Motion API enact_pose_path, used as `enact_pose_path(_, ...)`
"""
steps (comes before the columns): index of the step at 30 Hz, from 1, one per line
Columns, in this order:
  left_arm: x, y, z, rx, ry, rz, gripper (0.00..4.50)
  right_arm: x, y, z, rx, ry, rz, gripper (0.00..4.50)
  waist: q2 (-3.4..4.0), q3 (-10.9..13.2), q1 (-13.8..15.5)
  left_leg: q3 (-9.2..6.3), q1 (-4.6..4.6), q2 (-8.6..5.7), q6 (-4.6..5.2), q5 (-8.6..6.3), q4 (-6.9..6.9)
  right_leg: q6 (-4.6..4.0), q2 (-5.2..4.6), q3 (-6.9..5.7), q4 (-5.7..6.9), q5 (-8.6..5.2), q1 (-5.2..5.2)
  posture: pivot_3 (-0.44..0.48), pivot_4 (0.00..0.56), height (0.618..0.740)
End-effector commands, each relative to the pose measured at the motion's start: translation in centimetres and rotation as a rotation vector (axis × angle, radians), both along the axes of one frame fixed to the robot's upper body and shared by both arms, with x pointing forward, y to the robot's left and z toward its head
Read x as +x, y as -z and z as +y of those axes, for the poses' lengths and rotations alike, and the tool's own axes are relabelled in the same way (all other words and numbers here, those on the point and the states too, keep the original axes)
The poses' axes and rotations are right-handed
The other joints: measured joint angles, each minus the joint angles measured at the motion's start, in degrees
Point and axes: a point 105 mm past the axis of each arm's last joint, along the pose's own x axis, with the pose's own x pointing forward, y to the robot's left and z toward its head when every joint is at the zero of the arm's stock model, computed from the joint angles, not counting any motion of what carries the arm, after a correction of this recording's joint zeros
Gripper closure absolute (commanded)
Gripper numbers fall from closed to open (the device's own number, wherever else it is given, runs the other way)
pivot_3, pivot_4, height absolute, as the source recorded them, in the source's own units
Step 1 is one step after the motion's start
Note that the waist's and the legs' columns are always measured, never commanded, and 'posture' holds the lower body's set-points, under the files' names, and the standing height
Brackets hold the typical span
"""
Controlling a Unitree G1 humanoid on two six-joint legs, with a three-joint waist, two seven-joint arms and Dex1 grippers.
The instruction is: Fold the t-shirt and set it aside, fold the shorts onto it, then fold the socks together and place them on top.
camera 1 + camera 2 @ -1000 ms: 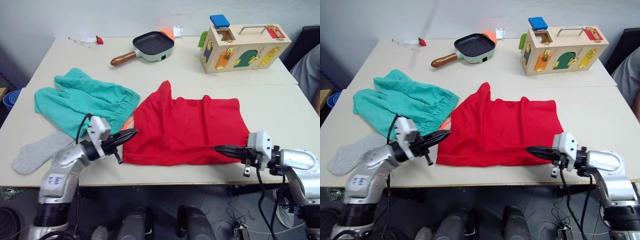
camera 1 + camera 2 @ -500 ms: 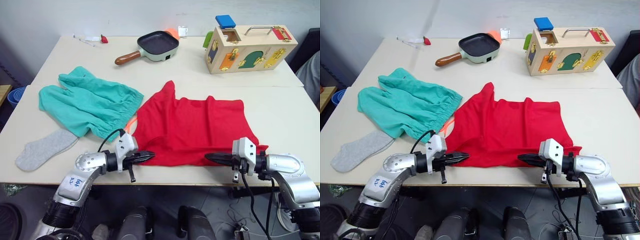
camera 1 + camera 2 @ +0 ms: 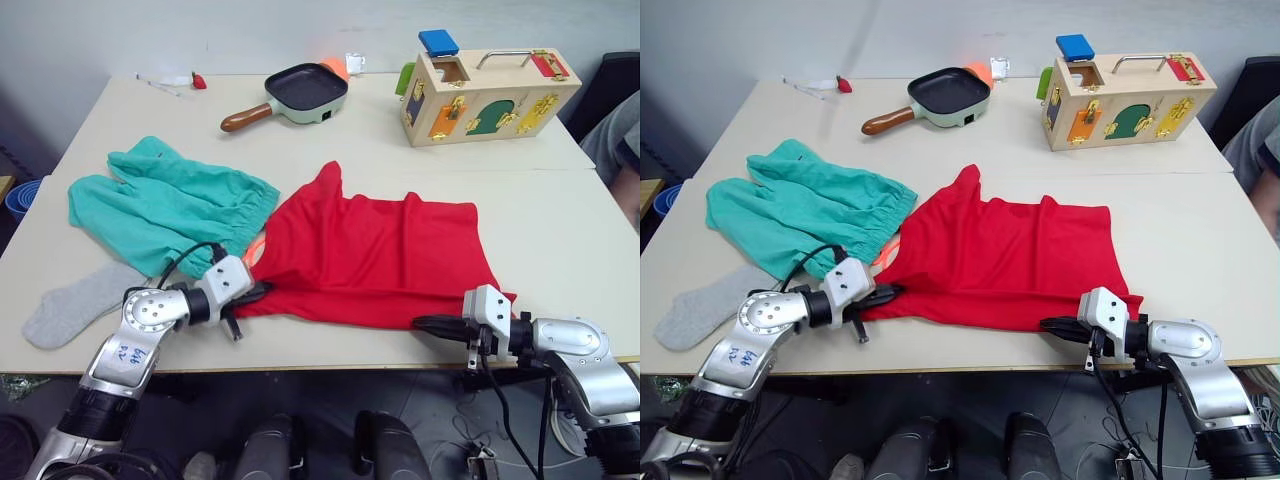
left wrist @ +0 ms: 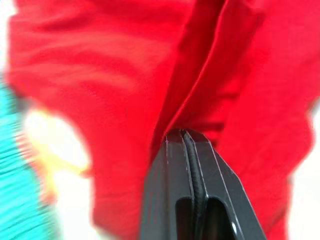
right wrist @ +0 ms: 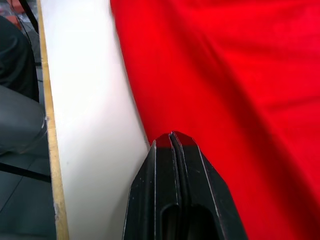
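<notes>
Step one, t-shirt fold. T-shirt (image 3: pixel 375 258) flat on tabletop (image 3: pixel 560 215) centre. Left end effector (image 3: pixel 252 294) shut, pressing on near-left hem; right end effector (image 3: pixel 428 323) closed at near-right hem, grip unclear. Next: keep smoothing the t-shirt.

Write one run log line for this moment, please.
stage: t-shirt fold, starting | left claw: shut, pressing on near hem | right claw: shut at hem edge | shorts, sock: untouched

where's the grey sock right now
The grey sock lies flat near the table's front edge on the robot's left, just in front of the teal shorts and beside the left gripper.
</notes>
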Motion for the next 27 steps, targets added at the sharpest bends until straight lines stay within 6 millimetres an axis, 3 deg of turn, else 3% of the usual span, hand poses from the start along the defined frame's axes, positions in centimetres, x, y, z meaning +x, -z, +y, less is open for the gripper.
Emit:
enact_pose_path(1, 1.0, -1.6, 0.8, -0.081, -0.032, -0.071, 4.46, 0.3, -0.7, -0.7, -0.004, 0.038, -0.048, 4.5, 0.0, 0.0, 0.0, 0.0, 0.0, -0.01, 0.0, 0.0, 0.0, 0.0, -0.01, 0.0, 0.01, 0.0, 0.0, 0.0, 0.15, 0.74)
enact_pose_path(8, -0.3, -2.9, 0.3, -0.305, 0.024, 0.057, 4.46, 0.8, -0.7, -1.7, 0.02, 0.124, -0.055, 4.5, -0.01, 0.0, 0.0, 0.0, -0.05, -0.03, 0.03, -0.03, 0.0, 0.0, 0.0, -0.04, -0.02, 0.0, 0.0, 0.0, 0.15, 0.74)
enact_pose_path(15, 0.1, -3.0, 1.8, -0.265, -0.052, 0.075, 4.46, 1.8, -0.1, -3.9, 0.007, 0.253, -0.062, 4.5, -0.03, 0.0, 0.0, 0.0, -0.03, -0.04, 0.03, -0.01, 0.02, 0.01, 0.02, -0.05, 0.0, 0.0, 0.03, 0.0, 0.15, 0.74)
enact_pose_path(21, -1.1, -3.6, 2.7, -0.218, -0.015, 0.059, 4.46, 2.0, 2.0, -7.8, -0.113, 0.39, -0.061, 4.5, -0.19, -0.1, -0.1, 0.0, -0.02, -0.04, 0.02, -0.02, 0.01, 0.01, 0.02, -0.04, -0.01, 0.0, 0.03, 0.0, 0.15, 0.74)
enact_pose_path(27, -4.0, -3.0, 1.0, -0.228, 0.131, 0.13, 4.46, 3.2, 1.8, -11.5, -0.194, 0.489, -0.104, 4.5, -0.45, -0.3, 0.0, -0.02, 0.06, -0.05, 0.01, -0.03, 0.0, 0.01, -0.03, 0.0, -0.11, 0.0, 0.15, 0.0, 0.15, 0.74)
